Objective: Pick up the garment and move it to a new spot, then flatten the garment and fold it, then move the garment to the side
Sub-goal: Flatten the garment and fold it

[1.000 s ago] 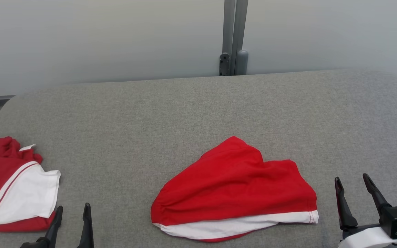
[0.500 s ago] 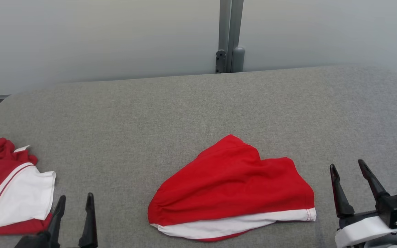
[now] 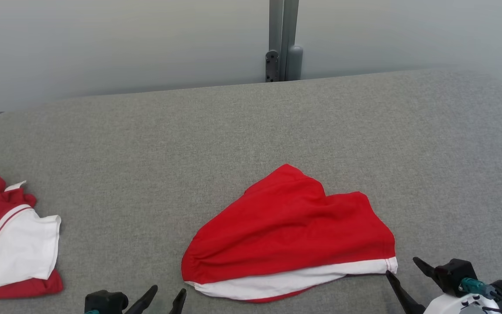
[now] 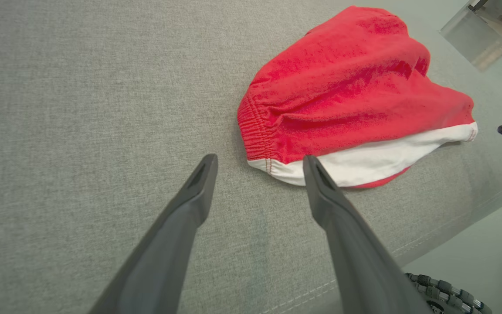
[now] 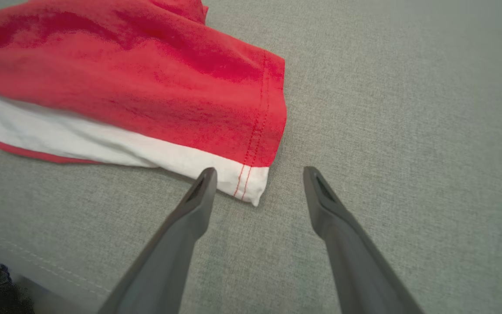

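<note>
The garment [image 3: 290, 231] lies bunched at the middle front of the grey padded surface, red with a white band along its near edge and a gathered left edge [image 4: 255, 131]. My left gripper [image 3: 169, 290] is open just short of its lower left corner, one finger [image 4: 320, 187] at the white band. My right gripper [image 3: 402, 267] is open at its lower right corner [image 5: 251, 185], which lies between the fingertips without being clamped. A second red garment [image 3: 11, 244] with a white sleeve, striped trim and a white tag lies at the far left.
The grey padded surface [image 3: 233, 131] runs wide and bare behind and to the right of the garment. Its front edge with a seam [image 4: 408, 248] is close below my grippers. A grey post [image 3: 281, 39] stands at the wall behind.
The head camera has shifted. My left gripper moved right to the garment's lower left corner. My right gripper dropped and moved left to its lower right corner. Both stayed open.
</note>
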Controlling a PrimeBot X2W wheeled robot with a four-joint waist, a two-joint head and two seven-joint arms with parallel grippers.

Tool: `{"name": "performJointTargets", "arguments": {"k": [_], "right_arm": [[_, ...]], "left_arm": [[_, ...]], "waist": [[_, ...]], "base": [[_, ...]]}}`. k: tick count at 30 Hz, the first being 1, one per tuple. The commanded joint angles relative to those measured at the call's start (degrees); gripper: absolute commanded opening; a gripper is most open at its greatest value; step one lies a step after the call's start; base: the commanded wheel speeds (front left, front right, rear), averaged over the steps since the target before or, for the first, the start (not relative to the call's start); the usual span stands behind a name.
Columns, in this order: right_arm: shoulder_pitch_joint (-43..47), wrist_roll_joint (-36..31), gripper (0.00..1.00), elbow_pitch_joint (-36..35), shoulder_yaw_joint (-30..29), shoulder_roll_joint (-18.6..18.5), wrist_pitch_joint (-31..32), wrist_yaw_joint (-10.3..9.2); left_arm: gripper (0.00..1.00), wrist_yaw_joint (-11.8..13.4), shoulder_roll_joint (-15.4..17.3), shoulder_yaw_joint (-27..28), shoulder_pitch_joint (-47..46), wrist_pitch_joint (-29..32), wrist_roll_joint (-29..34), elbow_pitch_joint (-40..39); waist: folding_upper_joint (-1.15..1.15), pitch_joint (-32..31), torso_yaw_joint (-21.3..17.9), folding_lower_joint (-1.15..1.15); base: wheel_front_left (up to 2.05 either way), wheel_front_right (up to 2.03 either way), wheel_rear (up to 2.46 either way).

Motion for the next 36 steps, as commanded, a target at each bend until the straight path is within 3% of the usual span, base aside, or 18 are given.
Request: {"name": "performJointTargets", "arguments": {"k": [1, 12, 36], "right_arm": [[-0.4, 0.7, 1.00, 0.7, 0.6, -0.1, 0.7, -0.02], [-5.3, 1.8, 1.00, 5.0, 4.6, 1.4, -0.7, -0.02], [-8.6, 1.8, 1.00, 8.0, 5.9, 0.9, -3.0, -0.02]], "left_arm": [[1.00, -0.1, 0.4, -0.6, -1.3, 0.7, -1.0, 0.0], [1.00, -0.1, 1.9, -5.7, -6.9, 1.0, -3.1, 4.2], [1.00, -0.1, 3.7, -13.0, -13.1, -2.7, -6.6, 10.8]], "waist": [[0.00, 1.2, -0.1, 0.00], [0.00, 4.5, -0.5, 0.00], [0.00, 7.3, -2.4, 0.00]], "base": [[0.00, 0.00, 0.00], [0.00, 0.00, 0.00], [0.00, 0.00, 0.00]]}}
